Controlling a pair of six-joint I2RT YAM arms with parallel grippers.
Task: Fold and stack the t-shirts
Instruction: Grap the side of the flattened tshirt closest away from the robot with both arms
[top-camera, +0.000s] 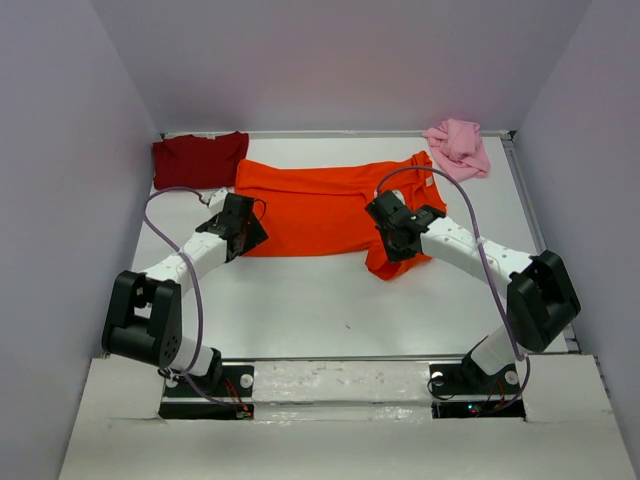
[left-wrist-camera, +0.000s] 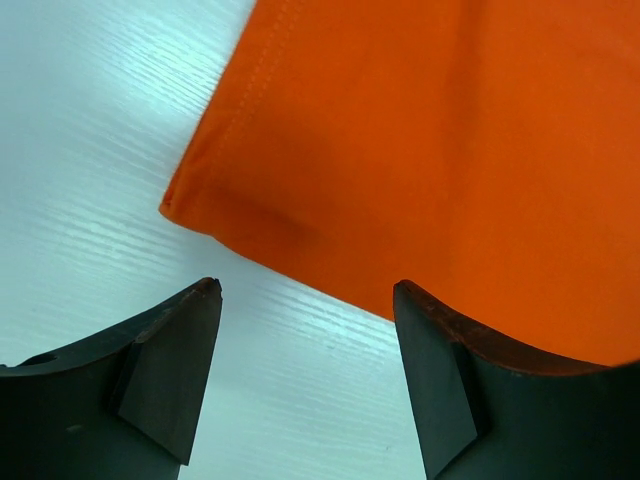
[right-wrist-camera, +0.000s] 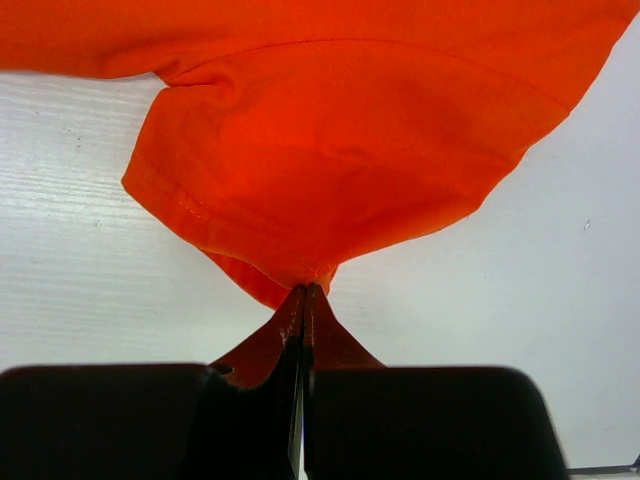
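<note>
Pinching orange t-shirt (right-wrist-camera: 340, 150), right gripper (right-wrist-camera: 304, 292)

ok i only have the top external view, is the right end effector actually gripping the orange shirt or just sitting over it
observer: gripping. In the right wrist view the right end effector is shut on a pinch of the orange shirt.
operator: which part of it
observer: it looks like a sleeve. A stitched hem runs along the edge left of the pinch, and the cloth funnels to a point at the closed fingers.
operator: and the left one
observer: the left end effector is open and holds nothing. The shirt's hemmed corner lies flat on the table just past its fingertips.
</note>
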